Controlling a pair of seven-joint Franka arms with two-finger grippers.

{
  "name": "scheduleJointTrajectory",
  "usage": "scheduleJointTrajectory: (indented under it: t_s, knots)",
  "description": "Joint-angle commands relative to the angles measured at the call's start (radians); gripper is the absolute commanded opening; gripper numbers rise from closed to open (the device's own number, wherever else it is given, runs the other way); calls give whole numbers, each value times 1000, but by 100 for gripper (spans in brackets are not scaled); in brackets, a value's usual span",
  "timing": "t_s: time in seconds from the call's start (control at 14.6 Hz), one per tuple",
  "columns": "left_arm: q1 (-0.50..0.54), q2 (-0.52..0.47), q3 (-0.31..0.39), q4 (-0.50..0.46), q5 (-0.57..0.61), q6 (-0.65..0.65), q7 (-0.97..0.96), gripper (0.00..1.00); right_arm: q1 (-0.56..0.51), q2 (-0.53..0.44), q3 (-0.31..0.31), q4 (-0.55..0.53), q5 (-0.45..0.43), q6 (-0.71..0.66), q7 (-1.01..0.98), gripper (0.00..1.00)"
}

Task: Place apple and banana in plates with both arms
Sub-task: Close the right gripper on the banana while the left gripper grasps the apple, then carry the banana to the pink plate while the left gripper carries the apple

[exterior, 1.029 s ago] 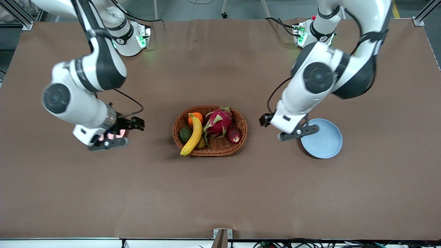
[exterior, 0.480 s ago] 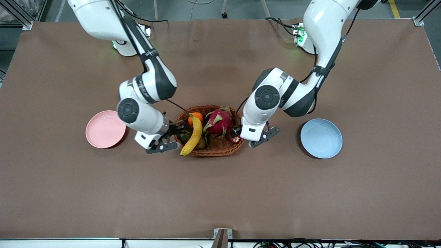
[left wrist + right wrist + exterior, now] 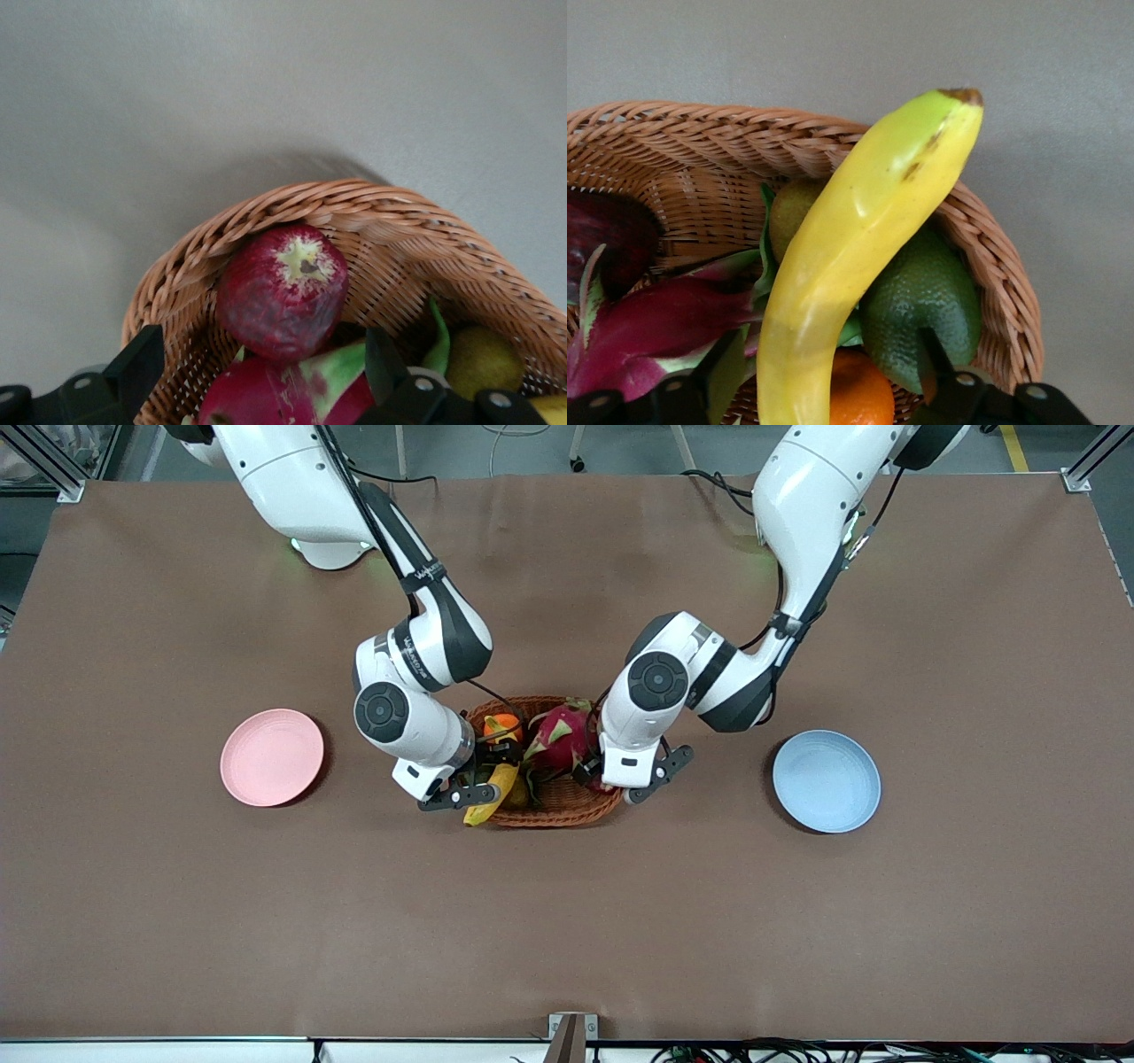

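Note:
The yellow banana (image 3: 479, 812) lies in the wicker basket (image 3: 567, 804), across the other fruit. My right gripper (image 3: 485, 769) is over it, open, with one finger on each side of the banana (image 3: 859, 239) in the right wrist view. The dark red apple (image 3: 282, 292) sits against the basket wall at the left arm's end. My left gripper (image 3: 592, 772) is low over it, open and empty, and hides it in the front view. The pink plate (image 3: 271, 757) lies toward the right arm's end and the blue plate (image 3: 827, 780) toward the left arm's end. Both are bare.
The basket also holds a pink dragon fruit (image 3: 560, 737), an orange (image 3: 503, 724), a dark green avocado (image 3: 921, 301) and a pear (image 3: 483, 359). The dragon fruit (image 3: 266, 398) lies between the left gripper's fingers in the left wrist view.
Both arms have swung in from above the plates to the basket. The right gripper now straddles the banana and the left gripper has come over the apple. Both plates are uncovered.

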Motion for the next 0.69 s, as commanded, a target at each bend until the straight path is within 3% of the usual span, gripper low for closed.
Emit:
scheduleJointTrajectory:
  t_s: [0.0,0.14,0.41,0.62]
  knots:
    - [-5,26,5,21,-17,31,-14,100,27,14,-11,13,23,-2,47,73]
    - [-13,42,5,20,-16,46,-14,100,31,14,-11,19,23,-2,49,65]
    - [-15,65,6,17,-11,77,-14,98,31,30,-11,19,36,-2,50,65]
    - [-15,80,6,17,-8,80,-14,88,30,32,-11,18,36,-11,49,65]
